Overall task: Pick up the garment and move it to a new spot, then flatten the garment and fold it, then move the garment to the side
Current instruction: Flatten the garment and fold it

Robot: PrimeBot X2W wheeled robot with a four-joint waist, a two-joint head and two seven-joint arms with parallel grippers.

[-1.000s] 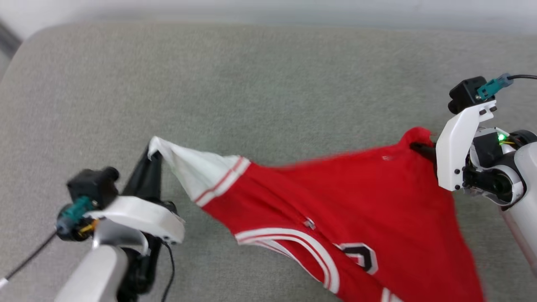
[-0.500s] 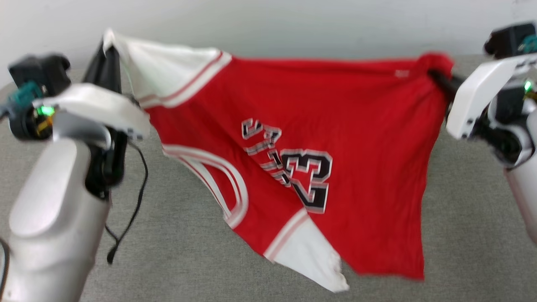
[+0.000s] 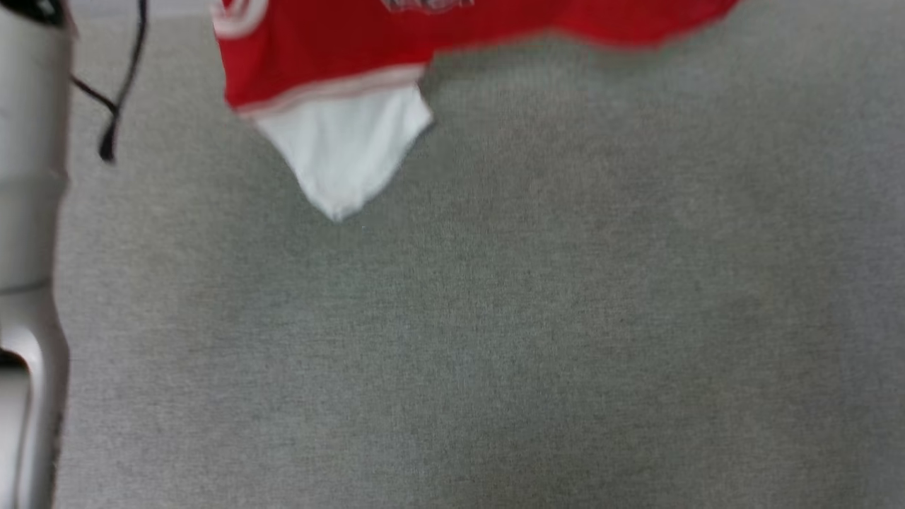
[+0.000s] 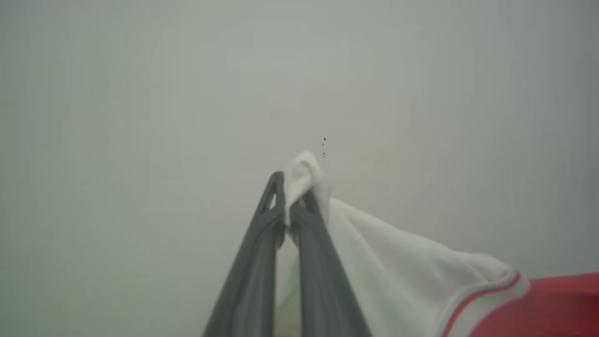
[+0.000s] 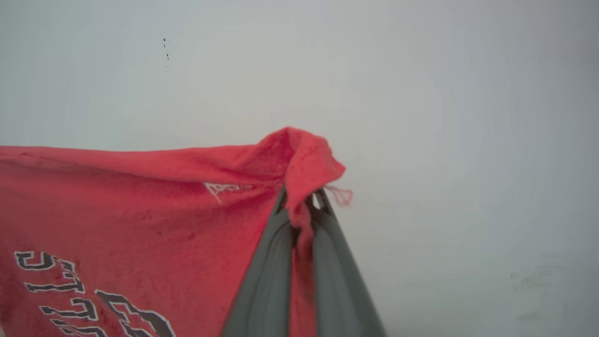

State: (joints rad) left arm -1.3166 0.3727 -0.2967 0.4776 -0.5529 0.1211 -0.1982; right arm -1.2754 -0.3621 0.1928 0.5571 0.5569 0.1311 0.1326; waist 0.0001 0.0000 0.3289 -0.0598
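- A grey fabric surface [image 3: 495,339] spreads across the head view, and a plain pale wall [image 4: 140,93] backs both wrist views.
- The garment [image 5: 117,201] hangs in the air as a stretched sheet. In the head view its lower red edge and a dangling white sleeve [image 3: 343,155] sit above the surface, seemingly clear of it.
- Its long axis runs side to side from one gripper to the other, so the cloth lies between and below them, and neither arm is nearer.
- The pale left forearm [image 3: 28,177] stands at the head view's left edge.
- The left gripper [image 4: 288,206] is pinched tight on the tip of the other sleeve.
- The right gripper [image 5: 302,206] is clamped on a bunched red corner.
- Laying the garment flat likely calls for both to descend together, with the span kept taut.
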